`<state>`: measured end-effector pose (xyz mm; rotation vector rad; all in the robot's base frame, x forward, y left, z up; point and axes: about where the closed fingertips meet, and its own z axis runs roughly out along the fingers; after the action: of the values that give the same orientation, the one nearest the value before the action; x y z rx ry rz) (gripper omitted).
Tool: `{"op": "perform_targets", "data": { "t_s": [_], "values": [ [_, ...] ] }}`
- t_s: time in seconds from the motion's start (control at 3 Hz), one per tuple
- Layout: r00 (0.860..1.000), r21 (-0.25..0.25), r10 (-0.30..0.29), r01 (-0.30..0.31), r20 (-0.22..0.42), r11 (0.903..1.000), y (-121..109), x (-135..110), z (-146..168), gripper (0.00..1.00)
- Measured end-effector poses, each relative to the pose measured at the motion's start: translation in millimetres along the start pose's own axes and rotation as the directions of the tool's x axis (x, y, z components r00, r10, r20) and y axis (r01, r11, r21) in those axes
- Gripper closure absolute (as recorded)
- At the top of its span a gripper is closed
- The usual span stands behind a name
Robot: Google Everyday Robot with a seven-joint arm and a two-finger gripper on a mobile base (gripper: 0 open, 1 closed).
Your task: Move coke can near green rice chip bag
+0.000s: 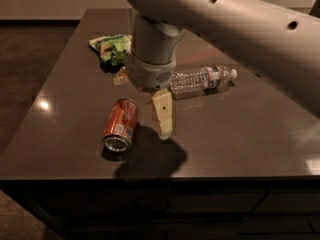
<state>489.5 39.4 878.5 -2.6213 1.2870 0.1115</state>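
The coke can (120, 124) lies on its side on the dark table (240, 134), left of centre, its silver end towards the front edge. The green rice chip bag (111, 48) lies at the far left of the table, partly hidden behind my arm. My gripper (142, 107) hangs just right of the can and a little above the table. Its jaws are open and empty. One cream finger (162, 115) points down beside the can, and the other finger (120, 77) shows behind the wrist.
A clear plastic water bottle (202, 78) lies on its side behind the gripper, to the right. My arm (225, 19) crosses the top right of the view. The table's front edge runs close below the can.
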Motion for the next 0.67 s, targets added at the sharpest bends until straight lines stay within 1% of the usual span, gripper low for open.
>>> {"op": "perform_targets", "data": {
  "t_s": [0.33,0.67],
  "values": [
    [0.995,-0.025,-0.100,0.101,0.022,0.9946,-8.4,-11.1,12.8,0.00],
    [0.982,-0.050,-0.188,0.189,0.029,0.9807,-14.7,-19.2,23.4,0.00]
  ]
}}
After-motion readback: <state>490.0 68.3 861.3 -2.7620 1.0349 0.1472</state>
